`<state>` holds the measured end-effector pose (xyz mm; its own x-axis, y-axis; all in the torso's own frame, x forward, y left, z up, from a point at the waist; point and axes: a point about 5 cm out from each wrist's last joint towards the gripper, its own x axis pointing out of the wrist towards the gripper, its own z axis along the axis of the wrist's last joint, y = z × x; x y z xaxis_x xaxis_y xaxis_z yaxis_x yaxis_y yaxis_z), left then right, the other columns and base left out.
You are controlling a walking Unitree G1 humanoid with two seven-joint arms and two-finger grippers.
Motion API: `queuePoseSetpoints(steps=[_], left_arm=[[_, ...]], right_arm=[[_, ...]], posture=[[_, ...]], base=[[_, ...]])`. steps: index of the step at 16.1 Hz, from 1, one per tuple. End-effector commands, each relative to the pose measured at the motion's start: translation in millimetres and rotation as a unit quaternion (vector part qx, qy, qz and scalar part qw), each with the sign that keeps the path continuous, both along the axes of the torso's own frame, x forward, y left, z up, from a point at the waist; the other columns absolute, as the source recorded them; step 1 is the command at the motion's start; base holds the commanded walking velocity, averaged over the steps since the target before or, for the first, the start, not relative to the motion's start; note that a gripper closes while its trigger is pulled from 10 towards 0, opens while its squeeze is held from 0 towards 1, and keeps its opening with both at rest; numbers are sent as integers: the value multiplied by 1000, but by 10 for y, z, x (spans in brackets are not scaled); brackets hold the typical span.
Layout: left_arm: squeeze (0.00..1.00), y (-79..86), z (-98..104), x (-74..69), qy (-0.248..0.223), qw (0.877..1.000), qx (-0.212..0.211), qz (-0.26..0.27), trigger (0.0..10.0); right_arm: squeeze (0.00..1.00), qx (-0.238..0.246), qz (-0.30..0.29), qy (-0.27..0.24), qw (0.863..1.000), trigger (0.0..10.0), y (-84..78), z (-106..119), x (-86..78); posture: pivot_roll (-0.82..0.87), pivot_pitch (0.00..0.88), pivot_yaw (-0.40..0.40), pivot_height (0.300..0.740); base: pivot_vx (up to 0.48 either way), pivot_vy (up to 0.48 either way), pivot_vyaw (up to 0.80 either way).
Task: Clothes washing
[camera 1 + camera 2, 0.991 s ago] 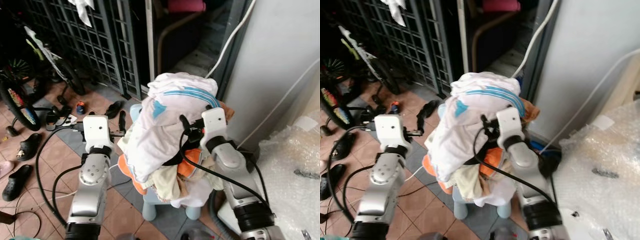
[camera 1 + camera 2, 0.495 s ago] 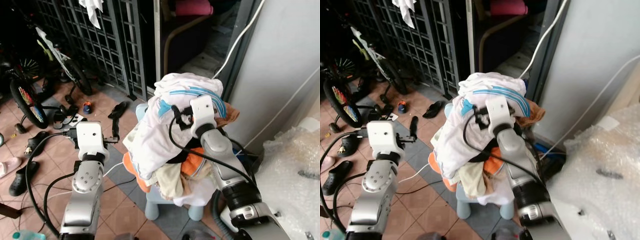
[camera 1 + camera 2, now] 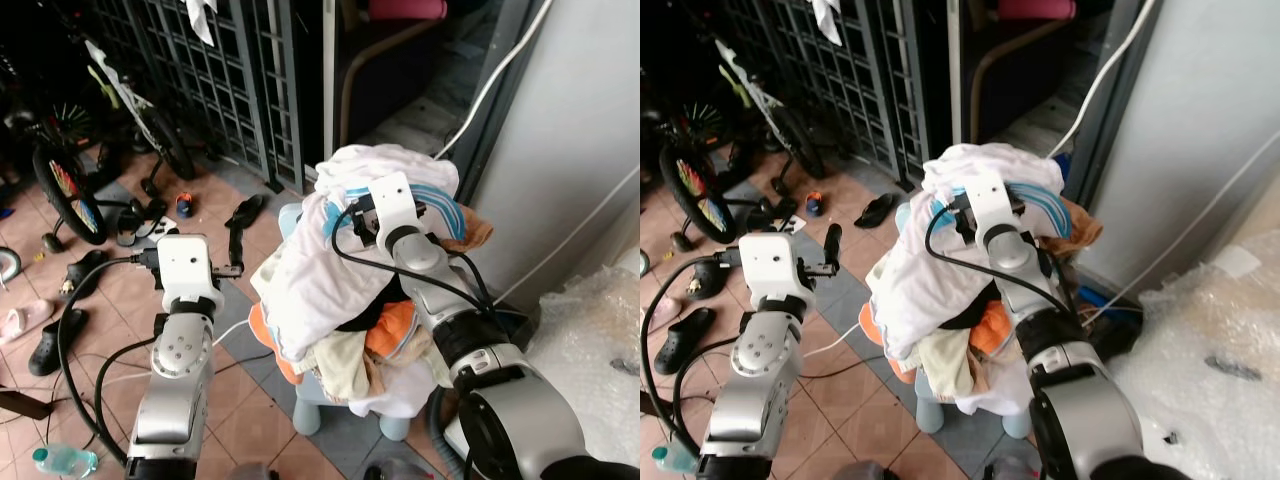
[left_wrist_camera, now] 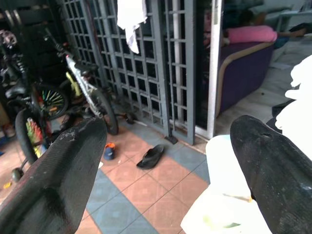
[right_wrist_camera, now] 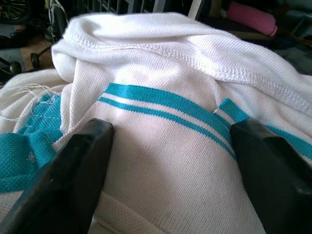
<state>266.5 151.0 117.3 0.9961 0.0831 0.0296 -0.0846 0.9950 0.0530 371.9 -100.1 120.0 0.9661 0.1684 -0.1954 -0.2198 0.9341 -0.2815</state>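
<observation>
Knit white shirt (image 5: pixel 161 141), teal-striped, lies between the wide-spread right end effector (image 5: pixel 170 165); left end effector (image 4: pixel 165 170) spread wide.

Both eye views look forward and down from the head at the heap of clothes (image 3: pixel 360 280) on the pale blue stool (image 3: pixel 335 415), sharing the heap, the metal grille (image 3: pixel 240 70) and both arms. The left wrist view faces that grille from low down. The right wrist view sits very near the white garment with teal stripes (image 5: pixel 161 141).
</observation>
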Motion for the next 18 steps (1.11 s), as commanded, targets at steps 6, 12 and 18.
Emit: queuePoseSetpoints(steps=[6,12,18], left_arm=[[0,48,4,-20,4,1000,10,14,10000],[0,43,28,27,0,1000,14,16,10000],[0,60,-12,-2,8,1000,14,16,10000]], right_arm=[[0,12,16,88,996,0,63,-370,-139],[0,29,27,112,993,0,115,-511,-239],[0,82,29,93,992,0,109,-525,-306]], posture=[[52,0,22,740],[62,0,12,740],[52,0,25,740]], base=[[0,0,0],[0,0,0],[0,0,0]])
